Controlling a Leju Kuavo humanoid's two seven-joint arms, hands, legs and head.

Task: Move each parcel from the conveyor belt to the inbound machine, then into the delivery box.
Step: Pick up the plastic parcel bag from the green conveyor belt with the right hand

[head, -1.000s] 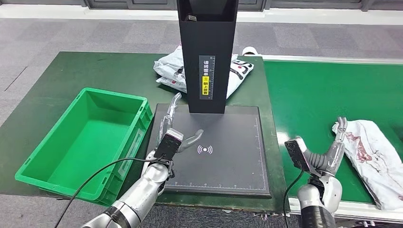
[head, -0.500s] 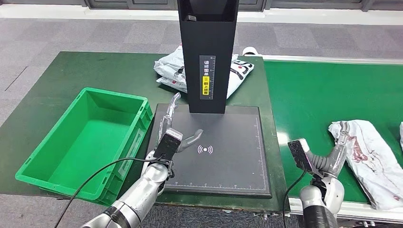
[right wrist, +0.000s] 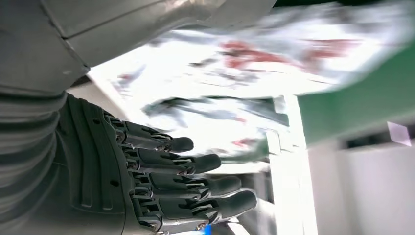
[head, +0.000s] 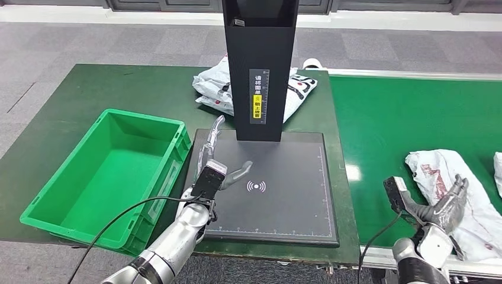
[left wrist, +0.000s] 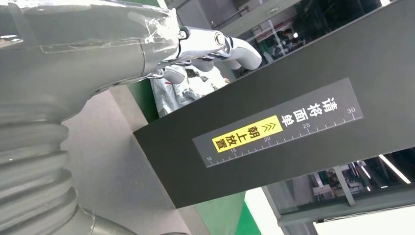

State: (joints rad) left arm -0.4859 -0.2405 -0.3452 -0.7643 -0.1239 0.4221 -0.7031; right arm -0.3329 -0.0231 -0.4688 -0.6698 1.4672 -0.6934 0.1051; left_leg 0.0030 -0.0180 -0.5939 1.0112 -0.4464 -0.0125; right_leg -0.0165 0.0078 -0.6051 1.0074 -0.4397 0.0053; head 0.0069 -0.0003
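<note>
One parcel [head: 453, 195] was the thing in play here, a crinkly white plastic mailer with red print, lying flat and floppy on the green conveyor belt [head: 402, 118]. Compared with half a second earlier, the right hand [head: 445, 204] had swung out over it and turned, so its fingers now sat spread over the near edge of the bag instead of pointing up beside it. The bag had also drifted a bit along the belt. I'd read that as the pickup just starting, with no real grip yet: the right wrist view showed the dark fingers straight and apart, nothing in them, though it was blurry. The left hand [head: 220, 160] hadn't budged, hovering open and empty over the matte black scan plate of the inbound machine [head: 278, 195], next to its tall black column. The delivery box [head: 106, 171], a hard green plastic crate with ribbed walls, sat empty on the table [head: 71, 94]. Another pile of white mailers [head: 216, 86] lay behind the column. So nothing had been scanned yet for this one.
</note>
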